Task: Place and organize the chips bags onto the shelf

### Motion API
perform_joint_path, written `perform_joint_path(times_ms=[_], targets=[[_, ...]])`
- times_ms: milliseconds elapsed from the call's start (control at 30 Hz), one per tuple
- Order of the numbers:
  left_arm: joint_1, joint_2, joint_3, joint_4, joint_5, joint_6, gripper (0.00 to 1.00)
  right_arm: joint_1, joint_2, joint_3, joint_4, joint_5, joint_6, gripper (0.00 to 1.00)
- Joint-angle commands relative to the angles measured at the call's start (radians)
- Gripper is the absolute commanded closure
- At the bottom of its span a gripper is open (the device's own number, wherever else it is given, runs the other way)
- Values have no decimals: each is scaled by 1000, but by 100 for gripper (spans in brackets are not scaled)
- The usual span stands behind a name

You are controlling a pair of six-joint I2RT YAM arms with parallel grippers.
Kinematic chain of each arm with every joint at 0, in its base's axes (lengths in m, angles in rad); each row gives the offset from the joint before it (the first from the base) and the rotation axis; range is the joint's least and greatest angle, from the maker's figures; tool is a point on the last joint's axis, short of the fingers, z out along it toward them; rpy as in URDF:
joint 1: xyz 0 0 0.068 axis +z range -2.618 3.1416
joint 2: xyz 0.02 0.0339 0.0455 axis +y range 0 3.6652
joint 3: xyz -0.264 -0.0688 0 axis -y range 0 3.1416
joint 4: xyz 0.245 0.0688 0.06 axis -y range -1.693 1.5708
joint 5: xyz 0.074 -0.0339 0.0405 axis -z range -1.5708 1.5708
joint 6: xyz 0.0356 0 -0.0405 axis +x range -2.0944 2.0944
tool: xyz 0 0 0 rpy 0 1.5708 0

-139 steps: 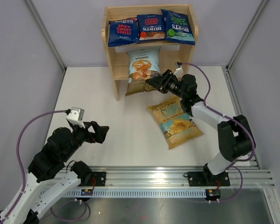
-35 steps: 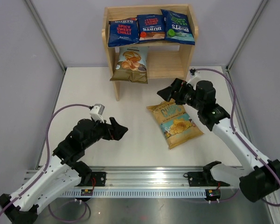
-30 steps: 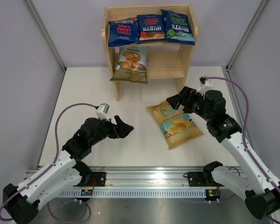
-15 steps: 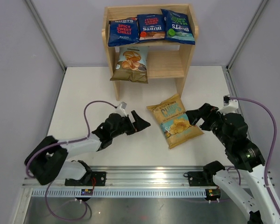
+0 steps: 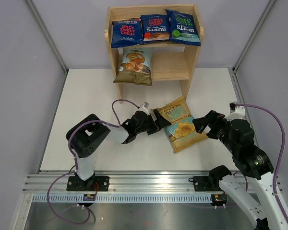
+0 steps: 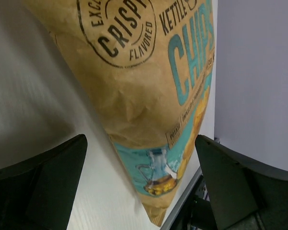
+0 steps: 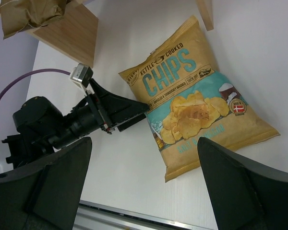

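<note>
The left fingers [image 6: 38, 187], spread apart like the idle right fingers [image 7: 43, 187], are lining up on the kettle chips bag [image 5: 181, 125] mid-frame; next, I reckon, they are pinching its edge for the shelf [image 5: 172, 65].

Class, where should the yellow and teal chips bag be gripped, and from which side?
Probably its thin left edge near the top seam, approached low from the left by the open left gripper: the yellow and teal bag lies flat, puffed in the middle.
</note>
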State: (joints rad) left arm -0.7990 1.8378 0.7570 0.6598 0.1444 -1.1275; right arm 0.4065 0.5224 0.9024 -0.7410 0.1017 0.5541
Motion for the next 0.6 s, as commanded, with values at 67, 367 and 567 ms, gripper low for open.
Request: perform_joint_path(times_ms=[67,367,567], targets=[[-17,86,105,61,-60,18,1,-2,-15,18,5,-39,-5,0],[-45,193,150,152,-71,24,46,-1,-36,10,32,-128,-20,1],[-52,107,64,228,-98,21,74,-1,-32,0,35,-126,-39,1]])
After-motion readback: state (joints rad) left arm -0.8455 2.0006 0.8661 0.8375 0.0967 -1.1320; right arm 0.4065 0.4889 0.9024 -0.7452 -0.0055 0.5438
